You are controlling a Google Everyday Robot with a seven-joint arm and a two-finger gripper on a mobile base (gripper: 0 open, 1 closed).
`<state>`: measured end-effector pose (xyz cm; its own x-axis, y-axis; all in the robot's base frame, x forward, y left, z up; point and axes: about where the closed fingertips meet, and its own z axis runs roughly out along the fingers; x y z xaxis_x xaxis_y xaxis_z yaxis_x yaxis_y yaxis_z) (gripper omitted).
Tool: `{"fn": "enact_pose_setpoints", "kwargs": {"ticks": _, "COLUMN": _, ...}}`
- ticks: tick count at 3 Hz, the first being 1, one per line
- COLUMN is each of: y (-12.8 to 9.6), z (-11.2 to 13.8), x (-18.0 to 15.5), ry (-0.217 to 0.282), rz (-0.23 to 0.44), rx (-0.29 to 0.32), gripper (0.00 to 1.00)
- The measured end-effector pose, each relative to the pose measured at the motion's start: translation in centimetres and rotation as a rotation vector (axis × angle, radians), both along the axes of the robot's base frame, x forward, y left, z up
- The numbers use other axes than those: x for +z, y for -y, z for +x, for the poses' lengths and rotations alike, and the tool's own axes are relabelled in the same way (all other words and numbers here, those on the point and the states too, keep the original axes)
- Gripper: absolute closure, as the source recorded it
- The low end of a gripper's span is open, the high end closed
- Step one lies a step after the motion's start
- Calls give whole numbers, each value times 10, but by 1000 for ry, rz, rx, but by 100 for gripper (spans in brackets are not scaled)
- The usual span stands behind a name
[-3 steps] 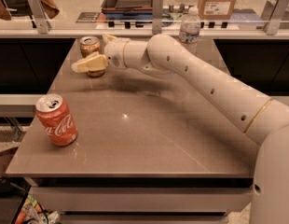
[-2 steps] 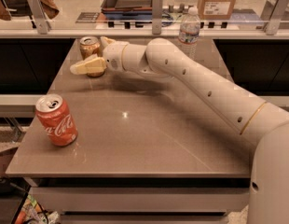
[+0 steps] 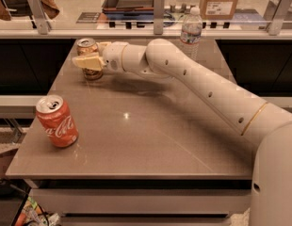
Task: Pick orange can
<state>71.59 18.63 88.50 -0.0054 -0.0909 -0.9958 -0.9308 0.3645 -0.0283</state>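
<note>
The orange can (image 3: 86,46), tan with a silver top, stands upright at the table's far left. My gripper (image 3: 87,53) reaches in from the right and sits around the can at mid height. One cream finger (image 3: 88,61) crosses the front of the can and hides its middle; the other lies behind it, mostly hidden. The jaws look open, with the can between them and still standing on the table. My white arm (image 3: 193,81) stretches across the table from the lower right.
A red Coca-Cola can (image 3: 57,121) stands near the brown table's (image 3: 136,140) front left edge. A clear water bottle (image 3: 191,31) stands at the far edge behind my arm. A glass-railed counter with boxes runs behind the table.
My gripper has moved forward, from just in front of the orange can to around it. The orange can has shifted slightly left; the red can has not moved.
</note>
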Motion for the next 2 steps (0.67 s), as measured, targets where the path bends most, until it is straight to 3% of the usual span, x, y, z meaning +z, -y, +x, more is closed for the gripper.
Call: {"fn": "enact_pose_setpoints", "kwargs": {"ticks": 2, "y": -5, "z": -2, "x": 0, "ry": -1, "rz": 1, "rx": 8, "gripper": 88}}
